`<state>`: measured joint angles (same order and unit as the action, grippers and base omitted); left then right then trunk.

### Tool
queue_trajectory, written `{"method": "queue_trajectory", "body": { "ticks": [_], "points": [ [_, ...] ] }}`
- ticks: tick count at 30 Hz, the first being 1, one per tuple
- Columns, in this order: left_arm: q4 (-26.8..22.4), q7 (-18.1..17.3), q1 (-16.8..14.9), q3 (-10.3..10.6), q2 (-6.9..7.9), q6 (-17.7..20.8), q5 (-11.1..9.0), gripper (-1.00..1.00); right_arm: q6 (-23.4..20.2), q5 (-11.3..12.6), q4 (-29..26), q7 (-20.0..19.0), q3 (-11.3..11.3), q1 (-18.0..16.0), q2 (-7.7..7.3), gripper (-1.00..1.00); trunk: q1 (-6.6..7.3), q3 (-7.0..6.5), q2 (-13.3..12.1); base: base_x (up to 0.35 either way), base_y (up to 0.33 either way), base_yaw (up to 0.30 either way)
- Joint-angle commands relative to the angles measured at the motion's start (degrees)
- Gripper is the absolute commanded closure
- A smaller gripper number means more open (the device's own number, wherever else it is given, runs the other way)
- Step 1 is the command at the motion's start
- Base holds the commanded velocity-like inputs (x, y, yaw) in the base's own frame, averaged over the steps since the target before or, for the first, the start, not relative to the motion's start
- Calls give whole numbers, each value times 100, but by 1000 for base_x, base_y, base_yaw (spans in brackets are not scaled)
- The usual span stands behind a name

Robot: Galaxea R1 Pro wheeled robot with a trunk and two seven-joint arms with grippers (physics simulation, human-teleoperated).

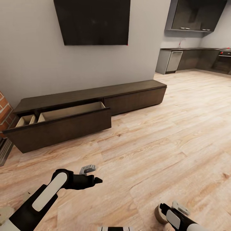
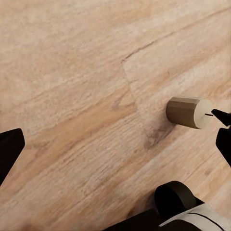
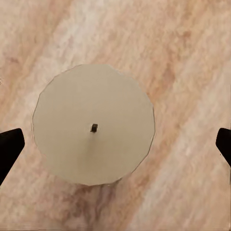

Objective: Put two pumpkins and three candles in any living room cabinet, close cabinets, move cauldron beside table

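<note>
A pale beige candle (image 3: 94,125) with a short dark wick stands upright on the wood floor. My right gripper (image 3: 115,144) hangs open straight above it, one fingertip on each side and clear of the wax. The candle (image 1: 158,215) sits at the bottom right by my right gripper (image 1: 166,211). My left gripper (image 1: 93,175) is open and empty over bare floor, and its camera catches the candle (image 2: 188,112) from the side. The long dark-brown cabinet (image 1: 134,93) runs along the wall, with its left drawer (image 1: 73,110) pulled out and its tan interior showing. The pumpkins, cauldron and table are out of view.
A black TV (image 1: 93,21) hangs above the cabinet. The brick fireplace (image 1: 3,112) edges in at the left. A dark kitchen (image 1: 192,57) lies at the back right. Light plank floor stretches between me and the cabinet.
</note>
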<state>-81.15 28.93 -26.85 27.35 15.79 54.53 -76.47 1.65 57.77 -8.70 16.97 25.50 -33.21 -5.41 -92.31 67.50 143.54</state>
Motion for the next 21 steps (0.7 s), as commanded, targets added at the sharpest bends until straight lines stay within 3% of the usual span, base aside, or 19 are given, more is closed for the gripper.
{"method": "queue_trajectory", "body": {
  "ticks": [1, 4, 7, 21],
  "points": [
    [-6, 60, -5, 12, 4, -4, -61, -100, 18, -75, -9, 26, 57, -1, 29, -100, 1, 5, 2, 0, 0, 0],
    [-6, 60, -5, 13, 4, -4, -61, -100, 89, -391, -15, 24, 71, -1, 138, -100, 1, 5, 2, 0, 0, 0],
    [-6, 60, -5, 11, 4, -4, -61, -100, 227, -514, -17, 8, 75, -1, 211, -100, 1, 5, 2, 0, 0, 0],
    [-8, 52, -5, 11, 5, -3, -61, -100, 488, -568, -10, -96, 78, -1, 219, -100, 1, 5, 2, 0, 0, 0]
  ]
}}
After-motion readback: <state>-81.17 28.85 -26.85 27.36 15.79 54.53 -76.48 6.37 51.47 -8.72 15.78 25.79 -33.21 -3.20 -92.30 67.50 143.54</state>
